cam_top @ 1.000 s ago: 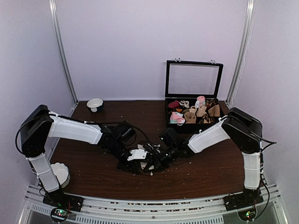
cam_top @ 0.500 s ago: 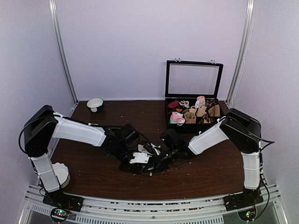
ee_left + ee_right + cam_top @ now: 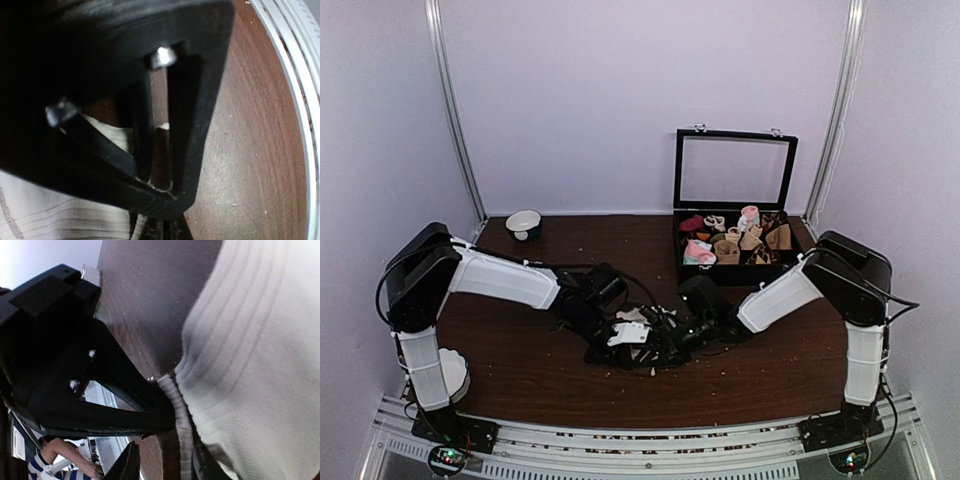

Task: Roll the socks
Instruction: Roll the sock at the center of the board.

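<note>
The socks (image 3: 628, 331) show as a small pale bunch on the brown table, between the two grippers at mid-front. My left gripper (image 3: 618, 347) reaches in from the left. In the left wrist view its fingers (image 3: 160, 232) stand pressed together, shut, and a thin edge of the pale ribbed socks (image 3: 50, 210) runs in at their tips. My right gripper (image 3: 668, 336) comes in from the right. In the right wrist view its fingers (image 3: 167, 467) stand apart, with the folded edge of the socks (image 3: 260, 340) lying loosely between them. The black body of the other gripper fills much of each wrist view.
A black box (image 3: 730, 272) with its lid up stands at the back right and holds several rolled socks. A white bowl (image 3: 524, 222) sits at the back left, and another white bowl (image 3: 450, 372) by the left arm's base. Crumbs dot the table.
The left gripper's fingers have closed at the sock's edge. The right gripper's fingers have opened off it. Both arms and the sock bunch have shifted slightly to the right.
</note>
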Controlling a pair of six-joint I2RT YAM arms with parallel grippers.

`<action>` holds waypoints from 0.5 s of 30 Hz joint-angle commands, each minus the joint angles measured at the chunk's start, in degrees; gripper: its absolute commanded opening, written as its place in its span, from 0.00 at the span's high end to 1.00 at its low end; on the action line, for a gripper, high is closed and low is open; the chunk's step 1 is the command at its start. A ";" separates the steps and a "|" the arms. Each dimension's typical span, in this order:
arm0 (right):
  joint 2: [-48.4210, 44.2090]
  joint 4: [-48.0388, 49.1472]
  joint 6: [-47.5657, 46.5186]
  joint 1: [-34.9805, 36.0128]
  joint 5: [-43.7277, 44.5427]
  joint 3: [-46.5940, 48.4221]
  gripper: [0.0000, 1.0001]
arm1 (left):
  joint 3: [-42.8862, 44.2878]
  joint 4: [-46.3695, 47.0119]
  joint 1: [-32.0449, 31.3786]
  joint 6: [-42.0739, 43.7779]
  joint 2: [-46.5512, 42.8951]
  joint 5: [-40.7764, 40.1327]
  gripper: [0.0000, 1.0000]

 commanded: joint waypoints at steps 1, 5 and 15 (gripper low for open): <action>-4.02 -3.46 -4.10 -0.88 4.88 -4.94 0.59 | 1.01 -6.70 2.13 -5.01 5.15 8.46 1.00; -9.24 -7.69 -8.81 -1.16 10.26 -8.13 0.54 | 3.64 -10.70 4.58 -5.70 8.28 13.29 1.00; -23.25 -14.20 -18.93 -1.12 23.91 -14.21 0.08 | 7.39 -15.93 6.80 -7.68 12.98 18.32 1.00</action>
